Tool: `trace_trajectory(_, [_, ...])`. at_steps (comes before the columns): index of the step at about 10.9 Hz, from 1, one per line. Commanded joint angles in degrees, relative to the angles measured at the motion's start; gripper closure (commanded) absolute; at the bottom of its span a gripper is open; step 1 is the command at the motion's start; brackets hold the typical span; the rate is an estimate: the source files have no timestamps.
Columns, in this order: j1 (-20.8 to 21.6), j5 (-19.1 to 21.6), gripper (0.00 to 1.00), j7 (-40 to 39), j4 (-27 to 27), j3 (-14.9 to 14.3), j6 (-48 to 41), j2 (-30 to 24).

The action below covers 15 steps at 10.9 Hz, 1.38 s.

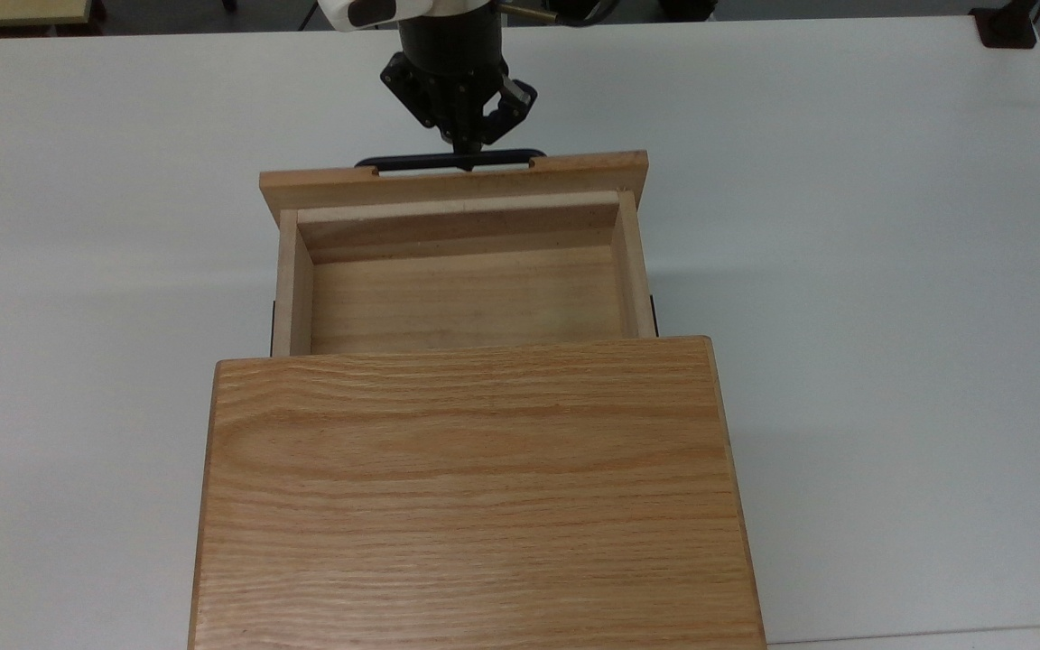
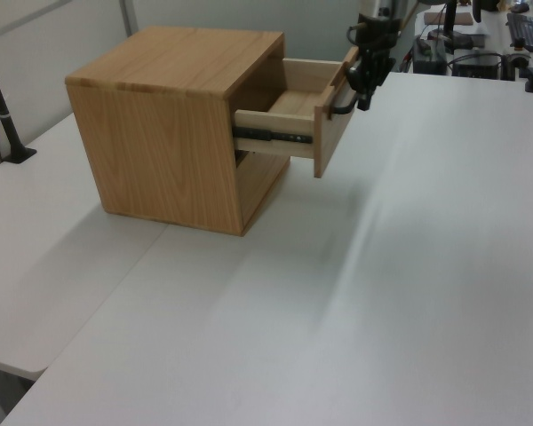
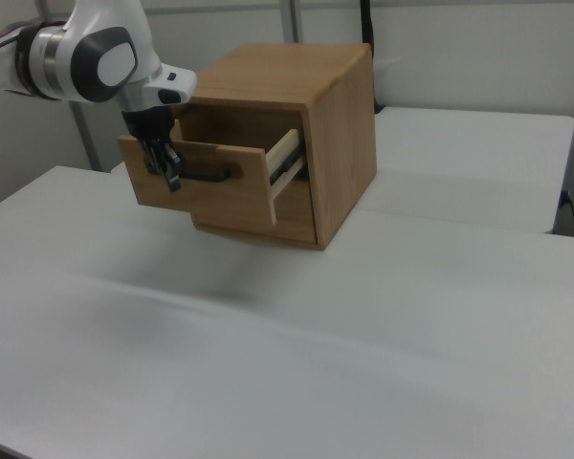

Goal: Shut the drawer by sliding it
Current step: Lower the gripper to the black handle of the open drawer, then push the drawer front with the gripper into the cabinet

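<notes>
In the top view I have the gripper (image 1: 468, 155) pointing down at the middle of the black bar handle (image 1: 448, 161), its fingers pressed together, tip touching the bar. The drawer (image 1: 457, 262) sticks out of the oak cabinet (image 1: 475, 487) toward the top view's upper edge, part way open, its tray empty. Both sit on the white table (image 1: 863, 271).

From the left view I see the gripper (image 2: 362, 96) against the handle (image 2: 339, 103) on the drawer's (image 2: 295, 120) front panel, at the left view's right of the cabinet (image 2: 173, 124); a dark slide rail runs along the tray's side.

In the right view the gripper (image 3: 169, 175) hangs from the white arm (image 3: 96, 62) at the front panel, on the handle's (image 3: 206, 175) end at the right view's left. The drawer (image 3: 215, 177) juts out from the cabinet (image 3: 306, 134).
</notes>
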Motion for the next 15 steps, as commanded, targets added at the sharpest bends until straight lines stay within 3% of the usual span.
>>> trace_trajectory(1, [0.6,-0.7,1.00,5.2,0.2,-0.1,9.1,1.0])
trace_trajectory(6, [2.1,-5.2,1.00,10.7,9.5,-0.1,16.4,11.6])
trace_trajectory(12, [1.7,-7.3,1.00,13.2,14.8,-1.0,26.9,15.9])
trace_trajectory(15, [1.4,-8.4,1.00,14.7,14.8,-1.0,30.1,17.2])
